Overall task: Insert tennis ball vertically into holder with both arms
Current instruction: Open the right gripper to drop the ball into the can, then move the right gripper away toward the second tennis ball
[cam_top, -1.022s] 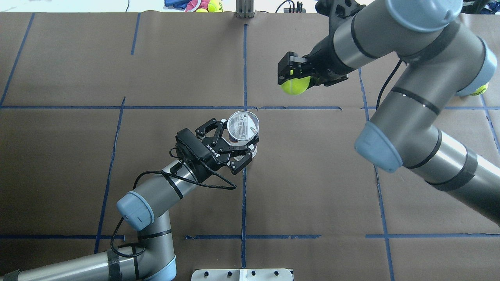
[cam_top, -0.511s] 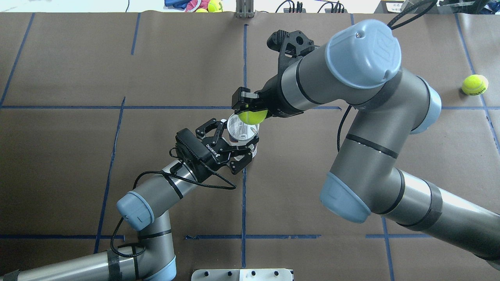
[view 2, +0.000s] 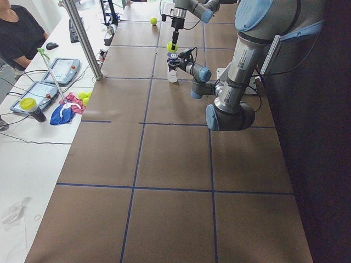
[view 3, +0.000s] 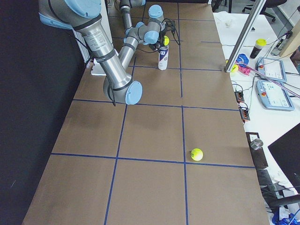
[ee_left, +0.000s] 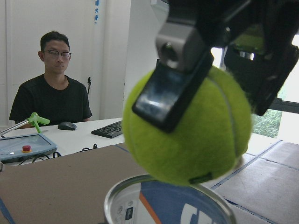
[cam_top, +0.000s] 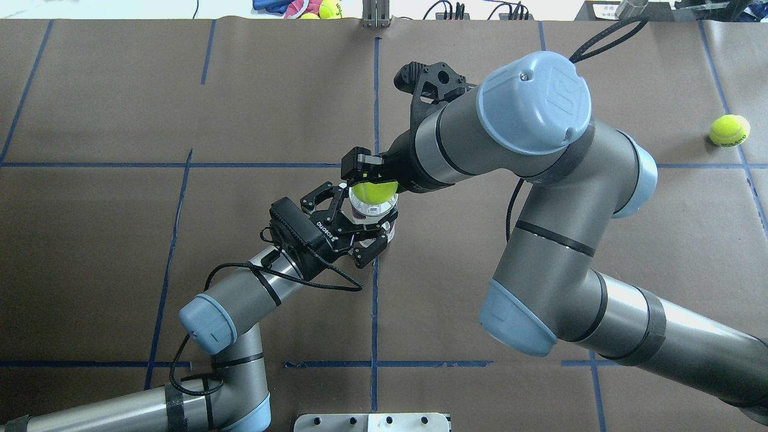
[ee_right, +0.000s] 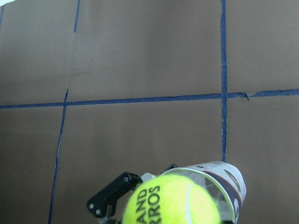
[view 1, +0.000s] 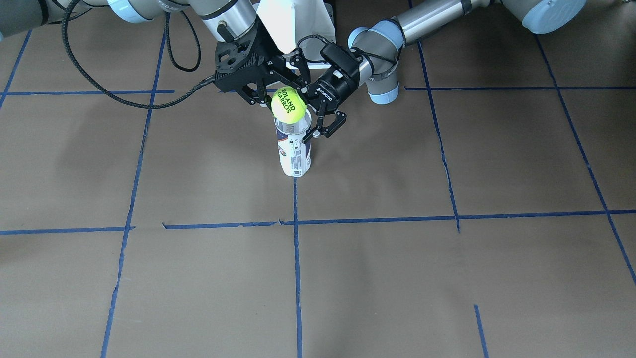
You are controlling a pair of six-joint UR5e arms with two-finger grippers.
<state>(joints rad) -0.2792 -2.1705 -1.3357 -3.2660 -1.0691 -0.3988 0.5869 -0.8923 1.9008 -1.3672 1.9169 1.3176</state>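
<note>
We note the right tool (cam_top: 375, 180) clamped on the tennis ball (cam_top: 373, 192), mid-frame, just above the upright holder (view 1: 294, 154); the left tool (cam_top: 360, 221) clasps the holder.

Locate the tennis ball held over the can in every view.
Front-facing: tennis ball upper centre, over the holder.
Overhead: ball at centre, slightly high.
Exterior left: ball top centre, far away.
Exterior right: ball top centre, far away.
Left wrist: ball fills the middle.
Right wrist: ball at bottom edge, centre.
Shared landmark: the holder directly below it.
</note>
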